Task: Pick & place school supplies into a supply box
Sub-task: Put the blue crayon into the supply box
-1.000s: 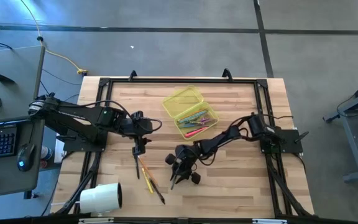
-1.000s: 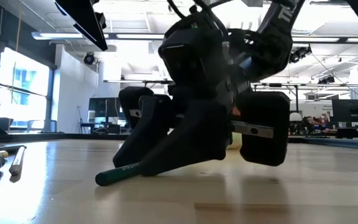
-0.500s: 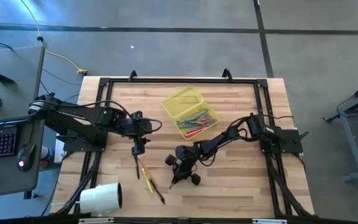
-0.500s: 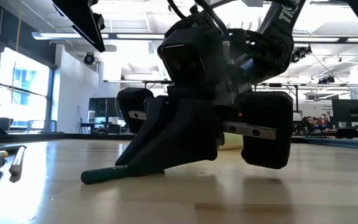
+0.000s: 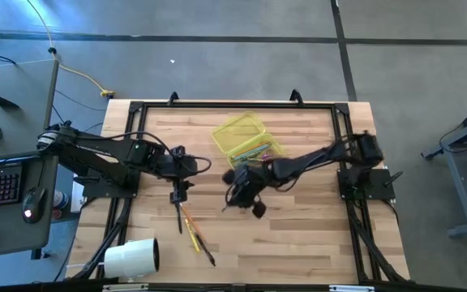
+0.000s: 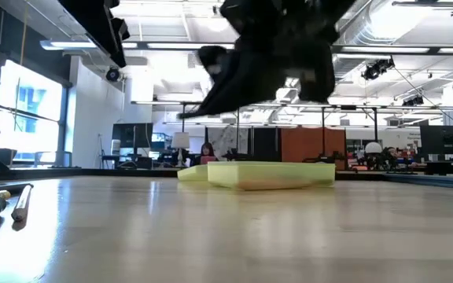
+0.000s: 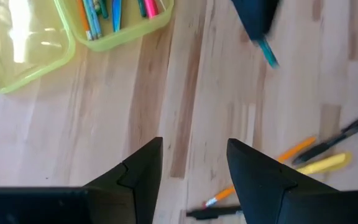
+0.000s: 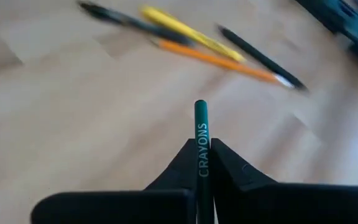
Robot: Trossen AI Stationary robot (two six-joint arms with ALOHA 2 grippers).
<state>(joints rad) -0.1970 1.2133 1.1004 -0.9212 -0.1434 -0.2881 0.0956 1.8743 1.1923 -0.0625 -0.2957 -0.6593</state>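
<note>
Wooden table (image 5: pixel 298 243), right tool (image 8: pixel 202 163) clamping green crayon (image 8: pixel 201 134), raised

Supply box (image 5: pixel 248 143): at table's (image 5: pixel 314 235) rear centre.
Loose pens (image 5: pixel 193 231): front-left.
Right gripper (image 5: pixel 235 191): just before the box.

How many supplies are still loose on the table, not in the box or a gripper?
4, in a cluster before the left gripper: orange pencil, yellow marker and two black pens. More may be hidden under the arms.
</note>
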